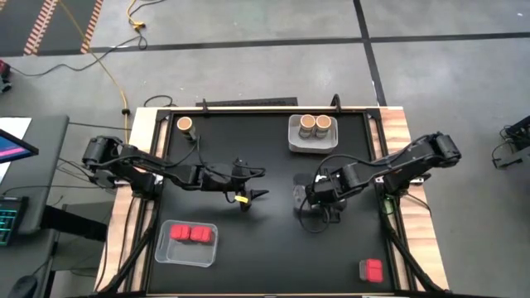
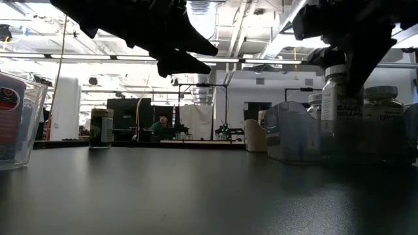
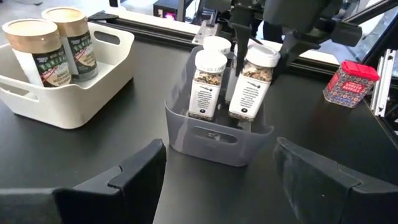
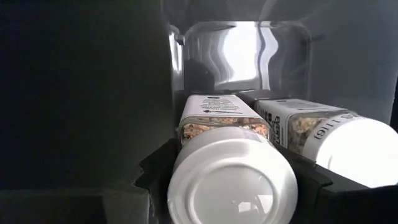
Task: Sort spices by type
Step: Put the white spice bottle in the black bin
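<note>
Landmark: grey bin [image 3: 217, 134], just right of the table's [image 1: 265, 248] centre; every place below is given from it.

Clear tray [image 1: 186, 242]: well left of the grey bin, toward the near edge; two red boxy spices [image 1: 190, 233] lie in it side by side, touching.

Lone cork-topped jar [image 1: 184, 124]: far left of the grey bin, at the far edge, upright, outside any tray.

Left gripper [image 1: 252, 195]: left of the grey bin and apart from it, above bare table; fingers [image 3: 134, 171] spread wide, nothing between them. The left wrist view looks across at the bin's front wall.

White tray [image 3: 68, 99]: just behind the grey bin, toward the far edge; two cork-topped jars [image 3: 59, 43] stand in it upright, touching each other.

Grey bin contents: three white-lidded jars upright; two in front [image 3: 208, 84] [image 3: 254, 81] close together, a third lid [image 3: 217, 43] behind them.

Right gripper [image 1: 319, 199]: directly over the grey bin, reaching down into it. In the right wrist view the fingers sit either side of a white-lidded jar [image 4: 231, 171] inside the bin, pressed against its sides; a second white-lidded jar [image 4: 336, 140] lies just beside it.

Loose red boxy spice [image 1: 371, 270]: right of the grey bin, well apart, near the table's front right corner, outside any tray.
</note>
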